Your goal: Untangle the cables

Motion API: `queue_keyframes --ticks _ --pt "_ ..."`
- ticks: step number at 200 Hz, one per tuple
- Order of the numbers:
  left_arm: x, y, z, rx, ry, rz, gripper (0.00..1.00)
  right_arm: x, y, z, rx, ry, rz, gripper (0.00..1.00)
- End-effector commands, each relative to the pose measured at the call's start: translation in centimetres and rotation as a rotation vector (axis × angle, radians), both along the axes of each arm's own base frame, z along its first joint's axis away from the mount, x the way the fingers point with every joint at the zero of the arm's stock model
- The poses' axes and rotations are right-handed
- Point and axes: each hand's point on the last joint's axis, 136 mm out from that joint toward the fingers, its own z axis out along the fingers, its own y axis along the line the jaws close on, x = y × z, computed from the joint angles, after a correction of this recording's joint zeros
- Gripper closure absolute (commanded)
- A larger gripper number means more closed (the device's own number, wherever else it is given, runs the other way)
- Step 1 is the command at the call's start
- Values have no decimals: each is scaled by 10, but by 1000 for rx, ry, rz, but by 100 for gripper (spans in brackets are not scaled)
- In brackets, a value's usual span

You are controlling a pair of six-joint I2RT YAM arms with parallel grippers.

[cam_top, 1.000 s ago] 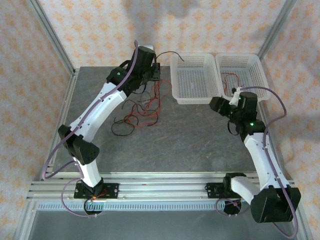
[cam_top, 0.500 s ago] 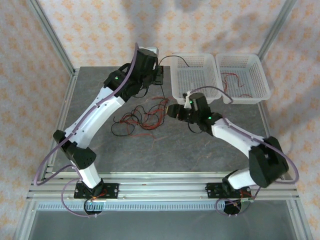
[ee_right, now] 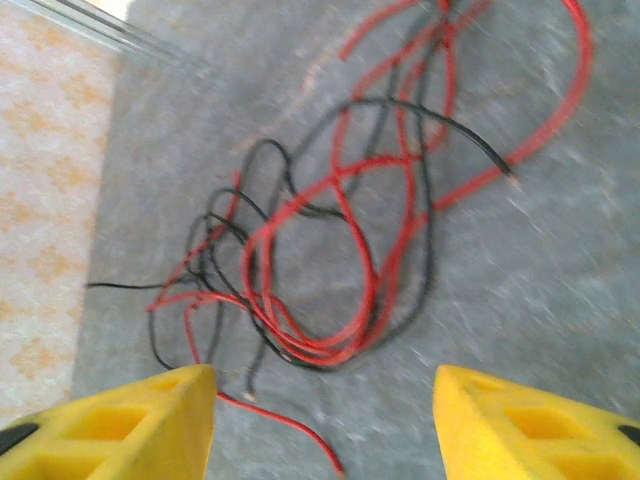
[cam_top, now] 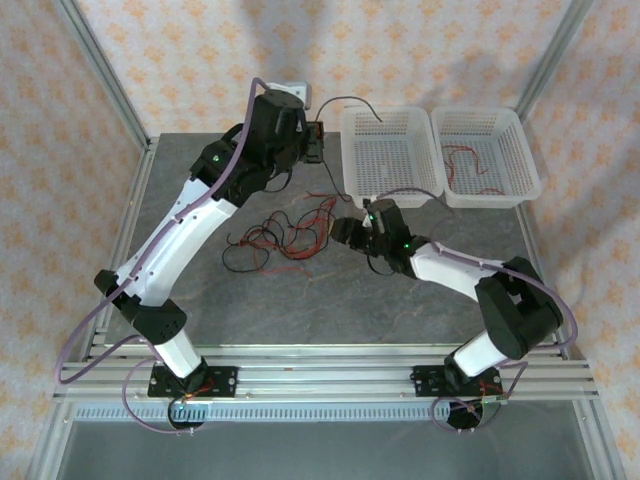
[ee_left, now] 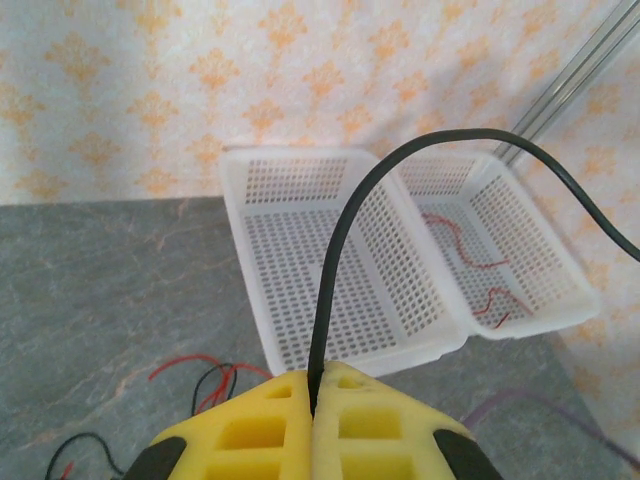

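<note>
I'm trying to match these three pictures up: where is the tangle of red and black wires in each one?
Top external: the wire tangle lies just left of centre.
Left wrist: its edge shows at bottom left.
Right wrist: the tangle sprawls across the middle.
Shared landmark: the grey tabletop under it.

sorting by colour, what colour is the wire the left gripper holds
Black. The wire clamped in the left gripper shows best in the left wrist view.
</note>
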Motion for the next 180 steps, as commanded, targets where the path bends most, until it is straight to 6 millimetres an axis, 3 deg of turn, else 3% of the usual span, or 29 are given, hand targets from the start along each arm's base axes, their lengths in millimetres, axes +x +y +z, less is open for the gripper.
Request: queue_keyframes --ticks 1,48,52,103,106,146,180 --pt "12 -9 22 -25 -70 1 100 -8 -13 -1 1 -16 -55 41" --pt "45 -35 40 -72 -149 -12 100 -41 -39 -21 -20 9 -94 39" --pt "54 -42 28 -63 -136 -14 100 -44 -41 -22 -22 10 -97 39" --pt "95 -75 10 -93 -213 -32 100 -63 -60 -28 -49 15 -127 37" --pt "97 -76 9 -94 -218 -31 100 -63 -60 -21 -37 -1 -129 37" --pt "128 -95 -26 -64 -269 -18 100 -69 -66 -17 -31 -10 -137 37" --pt "155 -106 -77 6 -248 8 100 -73 -68 -18 -29 -5 -138 37"
